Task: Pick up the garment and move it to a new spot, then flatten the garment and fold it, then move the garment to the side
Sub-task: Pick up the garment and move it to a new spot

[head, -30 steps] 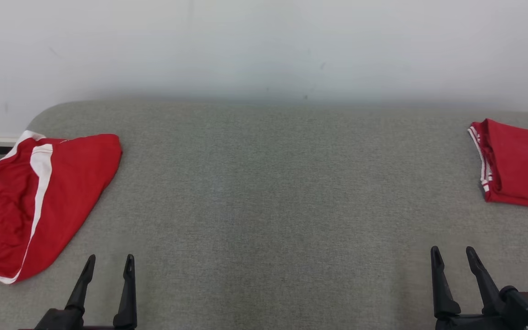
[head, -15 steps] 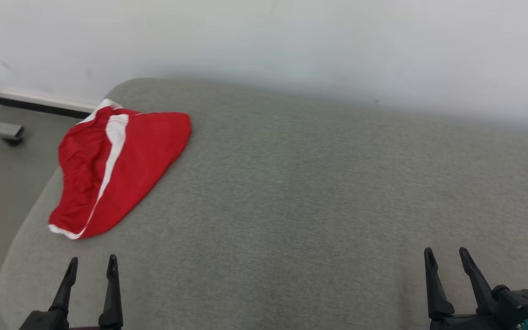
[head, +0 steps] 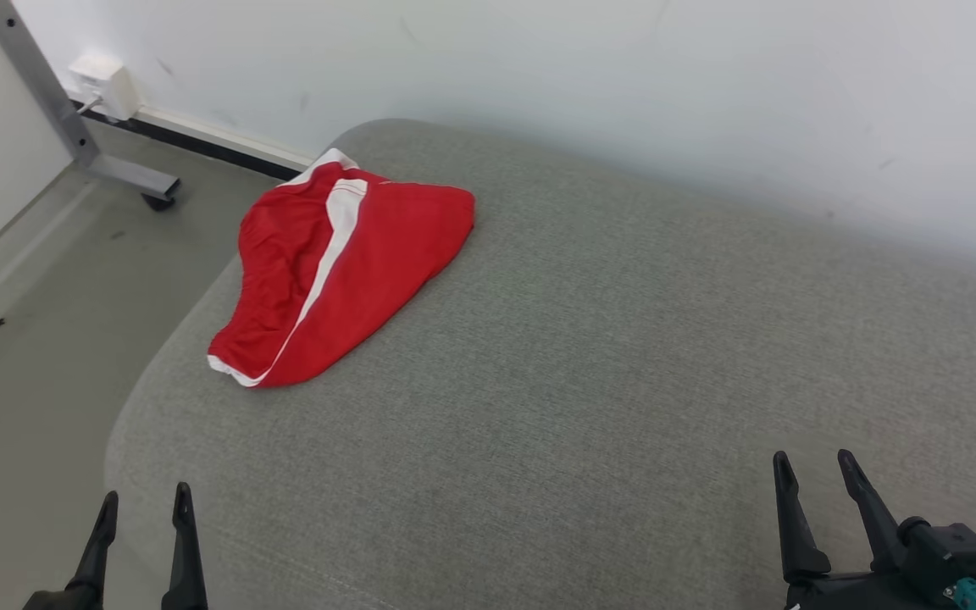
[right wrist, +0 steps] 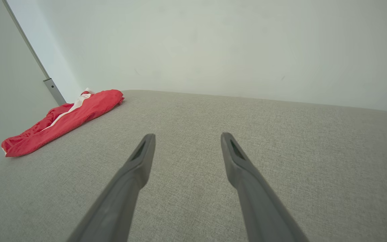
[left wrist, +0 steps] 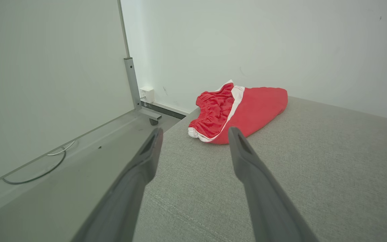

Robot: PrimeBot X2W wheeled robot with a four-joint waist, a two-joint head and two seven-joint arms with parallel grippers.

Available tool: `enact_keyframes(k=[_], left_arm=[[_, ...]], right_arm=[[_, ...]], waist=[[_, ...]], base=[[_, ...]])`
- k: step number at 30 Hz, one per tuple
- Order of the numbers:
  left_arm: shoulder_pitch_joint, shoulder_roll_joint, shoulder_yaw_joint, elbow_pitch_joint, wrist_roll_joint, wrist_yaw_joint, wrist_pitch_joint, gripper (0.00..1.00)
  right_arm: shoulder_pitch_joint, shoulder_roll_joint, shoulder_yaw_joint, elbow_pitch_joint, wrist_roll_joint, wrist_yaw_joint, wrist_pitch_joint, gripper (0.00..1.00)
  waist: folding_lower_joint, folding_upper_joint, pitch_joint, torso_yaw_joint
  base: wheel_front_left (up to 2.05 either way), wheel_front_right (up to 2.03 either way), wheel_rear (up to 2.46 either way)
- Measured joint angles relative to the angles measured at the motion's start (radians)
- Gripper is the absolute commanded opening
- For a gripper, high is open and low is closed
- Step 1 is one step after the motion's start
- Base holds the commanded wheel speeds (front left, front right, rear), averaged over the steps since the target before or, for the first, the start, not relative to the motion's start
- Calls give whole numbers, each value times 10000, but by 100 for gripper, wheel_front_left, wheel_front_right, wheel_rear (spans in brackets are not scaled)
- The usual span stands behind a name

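Garment [head: 344, 271], head view: where is it?
— Red with a white stripe, crumpled, on the far left corner of the grey padded surface [head: 590, 356]. The left gripper [head: 145, 493] is at lower left, by the pad's near left edge. The right gripper [head: 814, 457] is at lower right, over the pad. Both sets of fingers point up the view, spread, holding nothing, and both are well apart from the garment.
Left wrist view?
— The fingers [left wrist: 247, 161] are parted wide and empty, level over the pad's left edge. The garment [left wrist: 244, 111] lies ahead, untouched.
Right wrist view?
— The fingers [right wrist: 237, 161] are parted wide and empty, low over bare pad. The garment [right wrist: 62, 117] lies far off to the left.
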State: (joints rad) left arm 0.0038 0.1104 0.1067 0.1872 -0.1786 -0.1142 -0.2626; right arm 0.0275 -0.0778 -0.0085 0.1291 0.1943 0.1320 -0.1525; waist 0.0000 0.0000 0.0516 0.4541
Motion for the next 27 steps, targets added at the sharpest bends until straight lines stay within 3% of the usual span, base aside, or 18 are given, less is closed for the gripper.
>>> enact_keyframes(k=[6,13,19,27], left_arm=[[130,8,209,-17,10,0,0,100],[-72,23,284,50,13,2,0,100],[-1571,359,353,433,-194,-17,0,100],[-4444,1296,314,1388,-633,-94,92,100]], right_arm=[[-22,2,79,29,2,0,19,100],[-137,-23,102,-15,15,0,67,100],[-467,-268,-23,-197,-50,0,198,100],[-1007,-483,-355,-861,-349,0,453,100]], waist=[[0,0,-6,298],[0,0,149,123],[0,0,479,-272],[1,0,1160,-1211]], base=[[0,0,0],[0,0,0],[0,0,0],[0,0,0]])
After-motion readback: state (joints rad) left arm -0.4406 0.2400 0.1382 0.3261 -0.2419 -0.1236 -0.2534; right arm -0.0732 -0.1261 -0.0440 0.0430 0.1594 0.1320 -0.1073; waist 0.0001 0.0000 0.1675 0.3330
